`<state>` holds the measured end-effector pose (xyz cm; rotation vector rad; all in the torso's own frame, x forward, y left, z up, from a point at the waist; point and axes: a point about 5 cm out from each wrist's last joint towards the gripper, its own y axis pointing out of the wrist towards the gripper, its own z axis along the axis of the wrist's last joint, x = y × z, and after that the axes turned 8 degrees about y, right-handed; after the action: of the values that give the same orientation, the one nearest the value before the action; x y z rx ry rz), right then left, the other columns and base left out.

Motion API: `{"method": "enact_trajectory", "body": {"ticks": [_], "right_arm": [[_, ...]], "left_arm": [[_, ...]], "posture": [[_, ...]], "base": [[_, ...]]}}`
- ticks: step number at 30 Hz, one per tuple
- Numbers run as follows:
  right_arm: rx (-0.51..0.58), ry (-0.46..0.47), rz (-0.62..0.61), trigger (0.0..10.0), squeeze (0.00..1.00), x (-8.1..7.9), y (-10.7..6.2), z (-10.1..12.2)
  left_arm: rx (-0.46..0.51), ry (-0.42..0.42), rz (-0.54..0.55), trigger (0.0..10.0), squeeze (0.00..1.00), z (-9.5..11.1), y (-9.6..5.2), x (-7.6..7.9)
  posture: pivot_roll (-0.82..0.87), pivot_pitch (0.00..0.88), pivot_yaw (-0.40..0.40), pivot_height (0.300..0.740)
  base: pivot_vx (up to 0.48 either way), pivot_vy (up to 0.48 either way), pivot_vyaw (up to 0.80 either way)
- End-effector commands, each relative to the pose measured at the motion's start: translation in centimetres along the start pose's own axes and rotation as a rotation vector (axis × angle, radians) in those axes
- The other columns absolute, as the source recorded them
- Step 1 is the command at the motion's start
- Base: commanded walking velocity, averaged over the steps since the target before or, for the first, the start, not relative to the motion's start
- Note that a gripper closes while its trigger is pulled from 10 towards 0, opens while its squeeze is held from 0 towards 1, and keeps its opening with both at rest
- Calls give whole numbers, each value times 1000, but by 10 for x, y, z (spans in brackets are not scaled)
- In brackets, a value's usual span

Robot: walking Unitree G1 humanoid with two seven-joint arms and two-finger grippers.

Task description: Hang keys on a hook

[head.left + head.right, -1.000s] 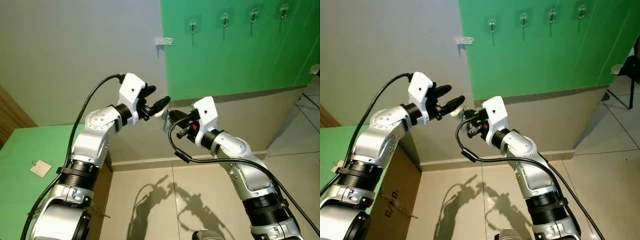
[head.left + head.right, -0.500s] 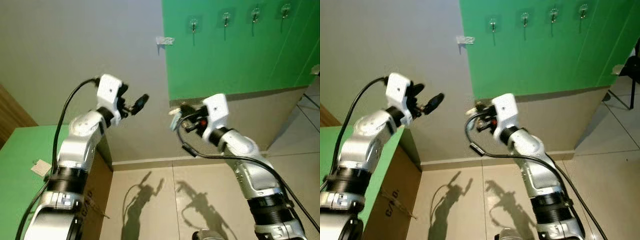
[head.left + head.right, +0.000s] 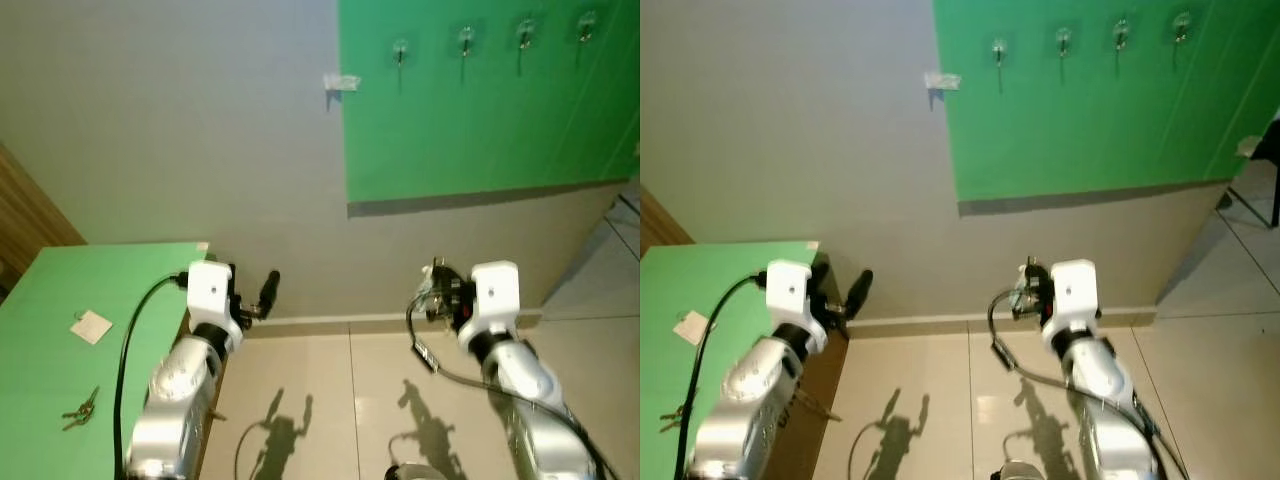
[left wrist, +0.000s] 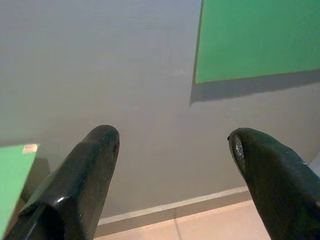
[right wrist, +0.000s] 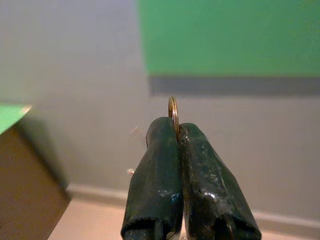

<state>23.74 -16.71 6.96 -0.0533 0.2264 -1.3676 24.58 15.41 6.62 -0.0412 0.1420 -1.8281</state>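
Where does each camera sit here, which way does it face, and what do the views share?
Left and right eye views: on the head, looking forward and down at the wall with the hooks, both arms, left gripper, and a green table.
Left wrist view: along the open left gripper's fingers toward the wall.
Right wrist view: along the right gripper, shut on a key ring.
Shared: the green wall panel.

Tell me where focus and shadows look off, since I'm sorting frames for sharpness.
Right wrist view: the right gripper is shut on a sharp key ring, the wall behind soft. Left wrist view: the open left gripper has glossy fingers, and the green panel throws a shadow band below it. Left eye view: both arms cast shadows on the floor; the hooks look slightly soft.
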Motion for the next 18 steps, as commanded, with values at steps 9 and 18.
{"method": "enact_trajectory", "body": {"ticks": [9,18], "right_arm": [[-13,-46,73,0,0,8,13,-1],[17,-74,107,0,0,18,34,18]], "left_arm": [[-91,-28,116,10000,0,-52,-20,6],[-34,-31,92,10000,0,-38,1,18]], "posture": [[-182,0,38,740],[-152,0,-22,740]], "base": [[0,0,0],[0,0,0]]}}
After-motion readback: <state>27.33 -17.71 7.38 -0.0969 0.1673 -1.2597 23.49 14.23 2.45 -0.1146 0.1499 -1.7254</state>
